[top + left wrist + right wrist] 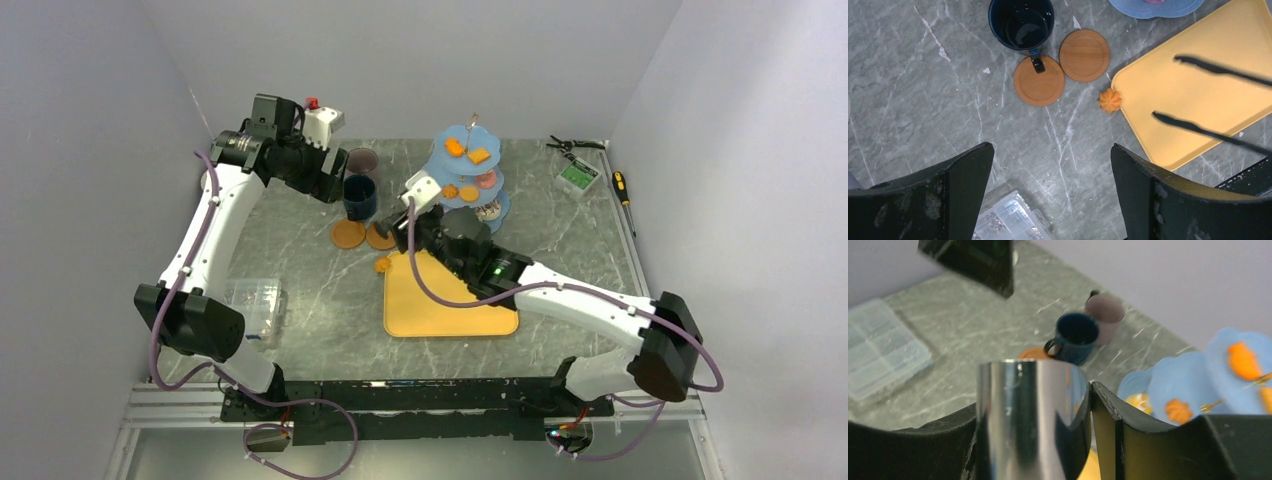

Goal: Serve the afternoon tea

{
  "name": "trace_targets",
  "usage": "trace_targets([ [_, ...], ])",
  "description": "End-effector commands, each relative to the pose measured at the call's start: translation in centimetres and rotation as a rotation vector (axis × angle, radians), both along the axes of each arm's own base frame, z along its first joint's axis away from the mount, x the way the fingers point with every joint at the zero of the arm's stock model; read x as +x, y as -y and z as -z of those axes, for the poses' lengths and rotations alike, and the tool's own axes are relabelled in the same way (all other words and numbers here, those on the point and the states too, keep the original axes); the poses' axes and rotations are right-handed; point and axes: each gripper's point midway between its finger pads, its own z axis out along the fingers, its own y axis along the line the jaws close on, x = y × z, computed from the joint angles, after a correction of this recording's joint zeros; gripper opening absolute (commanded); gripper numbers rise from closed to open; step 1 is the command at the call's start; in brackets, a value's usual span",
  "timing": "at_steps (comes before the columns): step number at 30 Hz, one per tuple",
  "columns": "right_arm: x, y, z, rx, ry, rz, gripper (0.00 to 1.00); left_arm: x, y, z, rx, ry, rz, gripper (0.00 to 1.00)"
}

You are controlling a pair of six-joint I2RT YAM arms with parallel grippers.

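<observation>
The light-blue three-tier stand (470, 175) at the back holds orange biscuits (466, 151) and small cakes. The dark-blue mug (359, 196) stands on the table just behind two brown coasters (348, 233), its handle (1037, 62) over one of them. The mauve mug (362, 160) is behind it. One orange biscuit (1110, 100) lies on the table at the yellow tray's corner (1198, 95). My left gripper (1053, 165) is open and empty, high over the table. My right gripper (1033, 400) holds shiny metal tongs (1028, 415), whose black tips (1208, 65) hang over the tray.
A clear plastic parts box (255, 300) lies at the left near my left arm's base. Pliers (575, 145), a small green-and-white box (578, 177) and a screwdriver (622, 190) lie at the back right. Walls close in the table on three sides.
</observation>
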Motion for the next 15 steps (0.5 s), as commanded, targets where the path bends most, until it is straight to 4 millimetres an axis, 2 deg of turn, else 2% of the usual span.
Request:
trace_targets([
  [1, -1.6, -2.5, 3.8, 0.001, -0.092, -0.046, 0.56, 0.5, 0.0, -1.4, -0.046, 0.032, -0.007, 0.93],
  [5, -2.4, -4.5, 7.0, -0.051, -0.118, -0.083, 0.56, 0.4, -0.2, -1.3, -0.049, 0.029, -0.011, 0.93],
  [15, -2.2, -6.4, 10.2, -0.118, -0.139, -0.095, 0.56, 0.3, -0.5, -1.5, -0.053, 0.036, -0.005, 0.93],
])
